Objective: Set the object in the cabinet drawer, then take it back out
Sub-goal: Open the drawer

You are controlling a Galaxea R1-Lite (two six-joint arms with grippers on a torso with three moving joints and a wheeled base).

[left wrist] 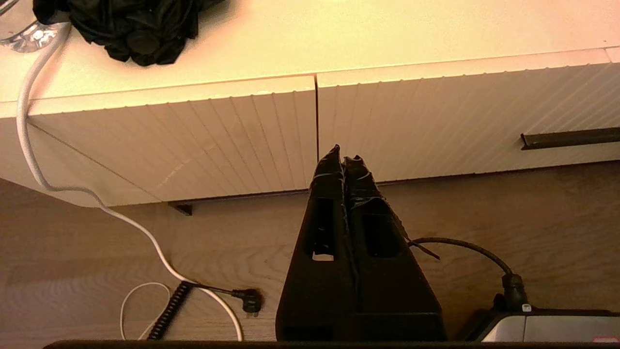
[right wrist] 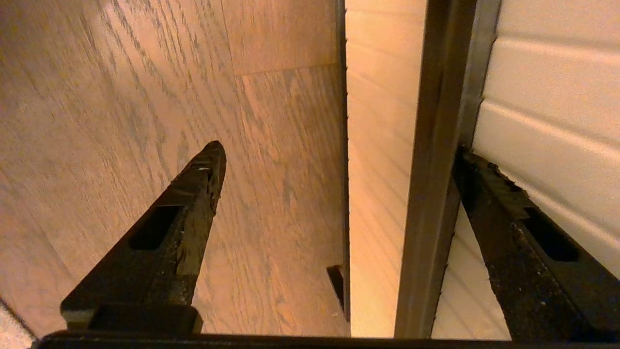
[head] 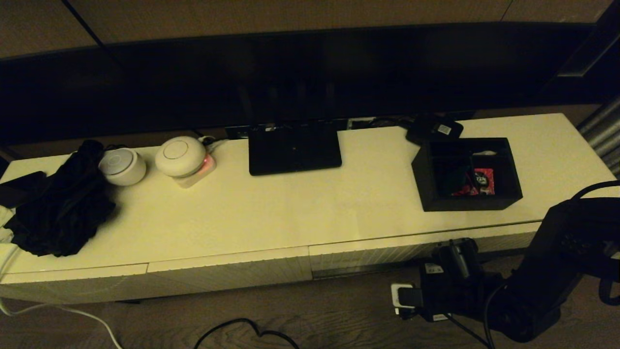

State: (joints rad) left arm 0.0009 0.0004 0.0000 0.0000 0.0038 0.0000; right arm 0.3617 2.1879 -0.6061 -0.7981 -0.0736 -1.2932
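The black divided box (head: 467,174) with red packets is sitting on the right part of the cream cabinet top (head: 290,203), in front of a small black device with a white label (head: 434,130). The right gripper (right wrist: 339,160) is hanging below it at the cabinet drawer (head: 416,247), fingers spread wide on either side of the ribbed front's lower edge, one fingertip (right wrist: 472,169) at the dark handle strip. The left gripper (left wrist: 343,156) is waiting closed before the shorter drawer fronts (left wrist: 193,140).
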